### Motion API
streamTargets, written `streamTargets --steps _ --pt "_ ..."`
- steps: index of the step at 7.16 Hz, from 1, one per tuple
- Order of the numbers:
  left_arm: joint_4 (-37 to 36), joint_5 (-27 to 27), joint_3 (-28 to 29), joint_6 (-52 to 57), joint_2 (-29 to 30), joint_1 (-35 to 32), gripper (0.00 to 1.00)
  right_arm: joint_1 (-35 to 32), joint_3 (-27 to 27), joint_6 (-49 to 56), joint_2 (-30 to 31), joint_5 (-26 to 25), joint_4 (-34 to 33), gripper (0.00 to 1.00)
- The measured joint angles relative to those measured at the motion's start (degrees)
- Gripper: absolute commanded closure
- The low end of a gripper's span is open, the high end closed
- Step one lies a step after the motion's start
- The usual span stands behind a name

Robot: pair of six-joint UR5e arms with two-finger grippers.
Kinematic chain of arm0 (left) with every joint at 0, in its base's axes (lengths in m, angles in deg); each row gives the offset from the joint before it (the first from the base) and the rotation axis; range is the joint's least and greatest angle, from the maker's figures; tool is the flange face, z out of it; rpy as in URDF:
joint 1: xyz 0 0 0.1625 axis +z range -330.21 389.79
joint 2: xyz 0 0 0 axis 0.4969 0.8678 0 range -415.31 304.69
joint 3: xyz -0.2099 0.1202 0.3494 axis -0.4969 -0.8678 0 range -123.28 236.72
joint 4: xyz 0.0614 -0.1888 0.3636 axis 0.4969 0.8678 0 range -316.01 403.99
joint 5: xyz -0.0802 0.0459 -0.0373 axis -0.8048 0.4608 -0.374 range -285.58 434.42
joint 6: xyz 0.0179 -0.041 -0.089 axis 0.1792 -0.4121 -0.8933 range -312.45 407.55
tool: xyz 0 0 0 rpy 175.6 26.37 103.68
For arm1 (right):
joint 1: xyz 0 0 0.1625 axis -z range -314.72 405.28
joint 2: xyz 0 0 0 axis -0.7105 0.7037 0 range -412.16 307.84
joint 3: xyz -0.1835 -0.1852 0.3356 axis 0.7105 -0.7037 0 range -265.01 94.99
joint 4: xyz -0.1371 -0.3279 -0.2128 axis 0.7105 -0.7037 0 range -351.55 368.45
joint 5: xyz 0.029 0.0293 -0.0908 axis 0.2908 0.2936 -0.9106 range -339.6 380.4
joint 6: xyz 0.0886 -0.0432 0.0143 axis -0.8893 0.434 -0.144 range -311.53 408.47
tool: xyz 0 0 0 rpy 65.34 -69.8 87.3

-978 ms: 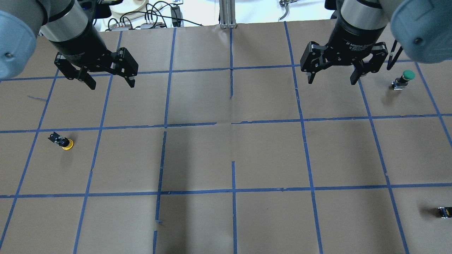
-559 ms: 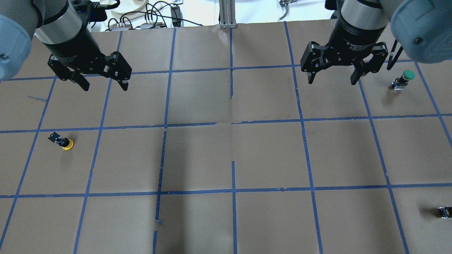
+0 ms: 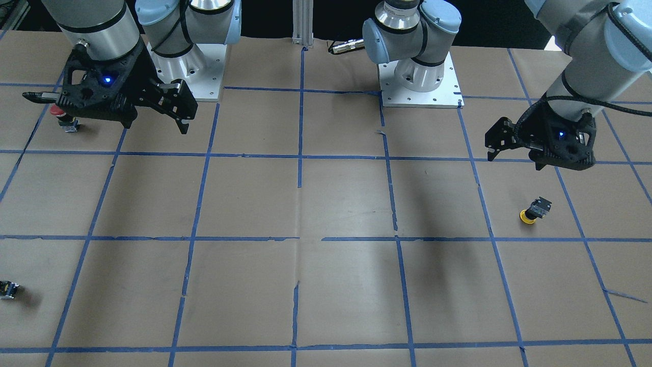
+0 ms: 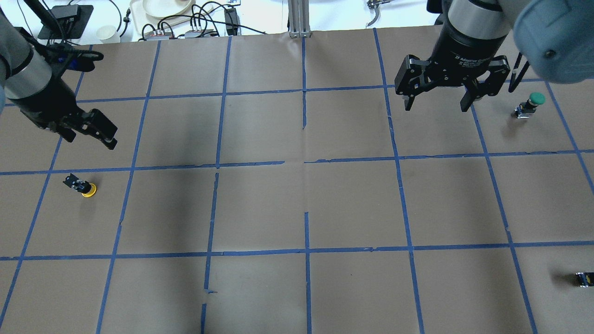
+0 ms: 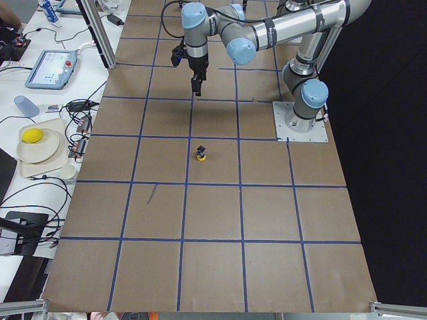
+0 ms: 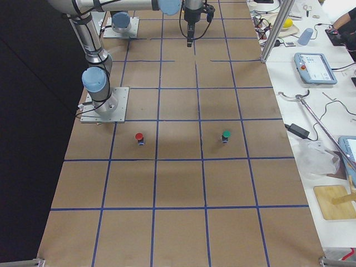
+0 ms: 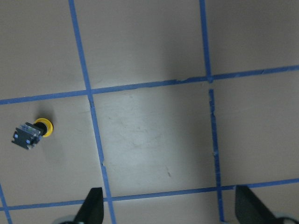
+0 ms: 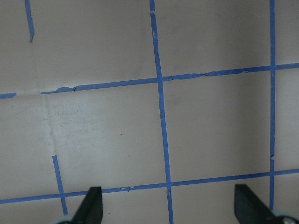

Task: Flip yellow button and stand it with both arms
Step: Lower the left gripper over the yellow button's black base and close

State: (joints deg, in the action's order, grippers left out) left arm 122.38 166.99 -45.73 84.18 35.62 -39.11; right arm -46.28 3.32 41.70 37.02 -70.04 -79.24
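The yellow button (image 4: 83,186) rests on the brown paper at the left, its yellow cap on the paper and its black block tilted up. It also shows in the front view (image 3: 534,210), the left side view (image 5: 201,153) and at the left edge of the left wrist view (image 7: 32,133). My left gripper (image 4: 90,139) is open and empty. It hangs above the table one grid line beyond the button, as the front view (image 3: 514,160) also shows. My right gripper (image 4: 436,107) is open and empty, far off at the right rear.
A green-capped button (image 4: 529,105) stands just right of the right gripper. A red-capped button (image 3: 61,114) is partly hidden behind that gripper in the front view. A small black block (image 4: 584,278) lies at the right edge. Cables and dishes lie beyond the far edge.
My left gripper has moved left and down the view towards the yellow button and has turned. The right gripper and all the buttons have stayed put.
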Motion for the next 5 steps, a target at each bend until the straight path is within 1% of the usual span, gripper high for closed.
streamTargets --steps 2,3,5 --pt "-9.56 -0.25 -5.78 11.79 1.28 5.54 0.01 0.05 0.00 0.01 0.02 0.00 0.05 0.00" --pt "-12.18 -0.72 -7.11 16.06 2.79 7.78 0.01 0.06 0.00 0.01 0.02 0.00 0.06 0.00" --pt "-14.06 -4.16 -8.24 25.51 5.11 13.53 0.01 0.06 0.00 -0.01 0.01 0.00 0.04 0.00"
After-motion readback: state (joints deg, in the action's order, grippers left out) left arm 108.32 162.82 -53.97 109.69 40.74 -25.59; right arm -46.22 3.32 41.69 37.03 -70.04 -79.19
